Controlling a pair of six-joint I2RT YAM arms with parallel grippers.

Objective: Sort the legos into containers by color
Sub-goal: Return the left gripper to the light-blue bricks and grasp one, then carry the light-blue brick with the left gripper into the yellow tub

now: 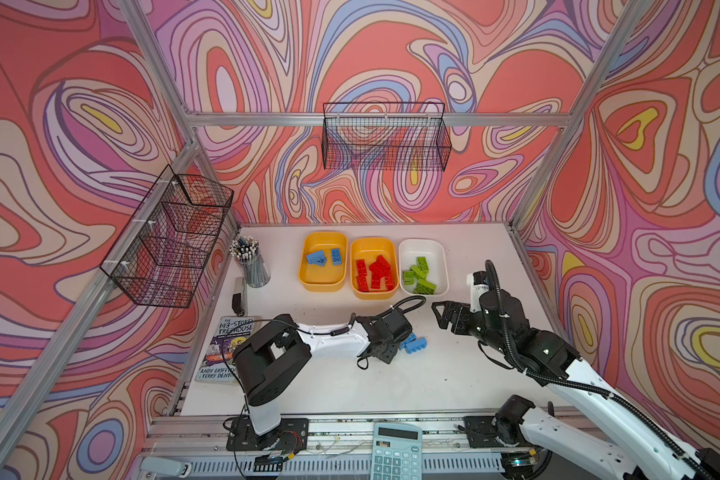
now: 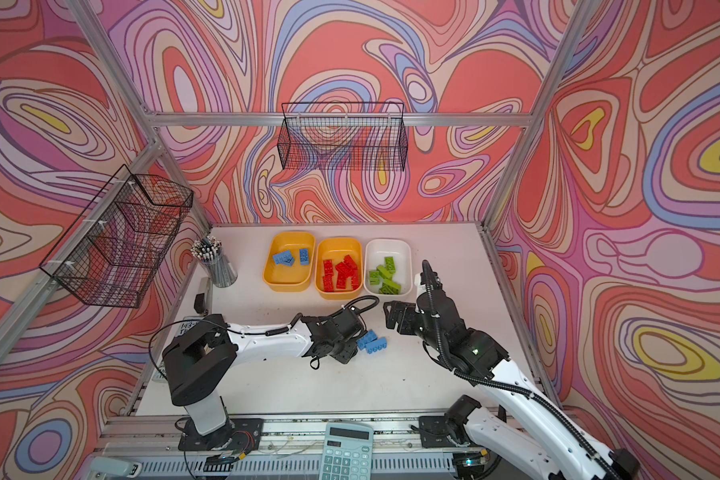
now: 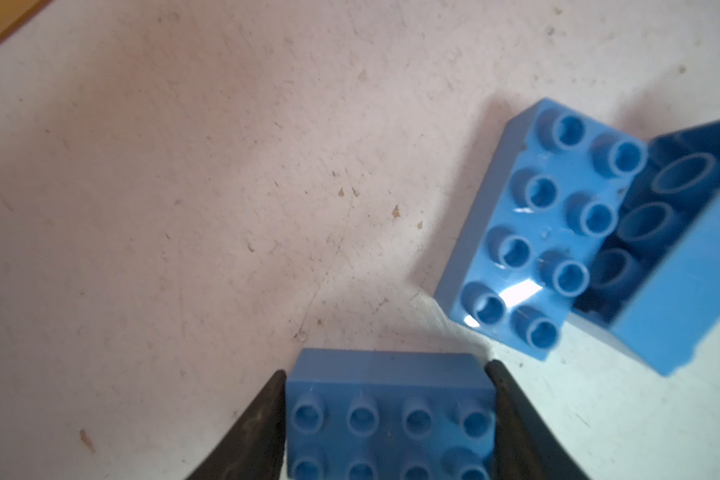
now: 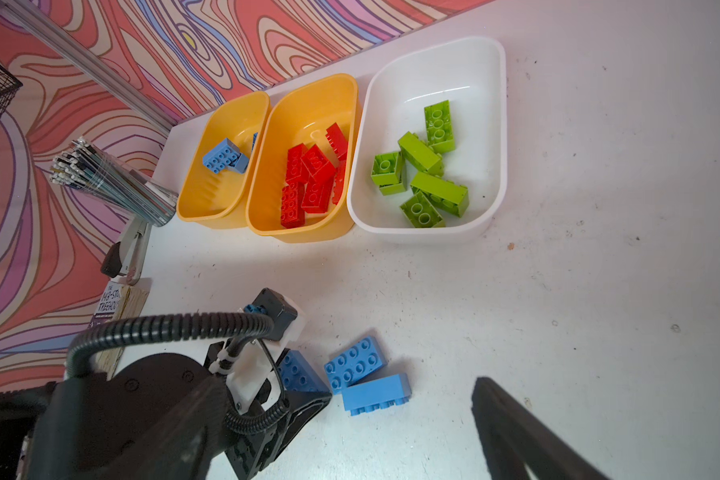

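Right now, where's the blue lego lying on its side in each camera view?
In a top view: tipped blue lego just below centre, the lower of the loose blue pair.
In a top view: same spot.
Left wrist: right edge, hollow underside showing.
Right wrist: lower centre.
Shared landmark: studs-up blue lego right beside it.

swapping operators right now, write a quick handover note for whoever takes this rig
Left gripper: closed on the ends of a blue brick, apparently not yet lifted off the table.
Right gripper: open, empty, near the white tray.
Done: reds in the middle yellow tray, greens in the white tray, some blues in the left yellow tray.
To do: that brick and two loose blue bricks beside it, to the left yellow tray.
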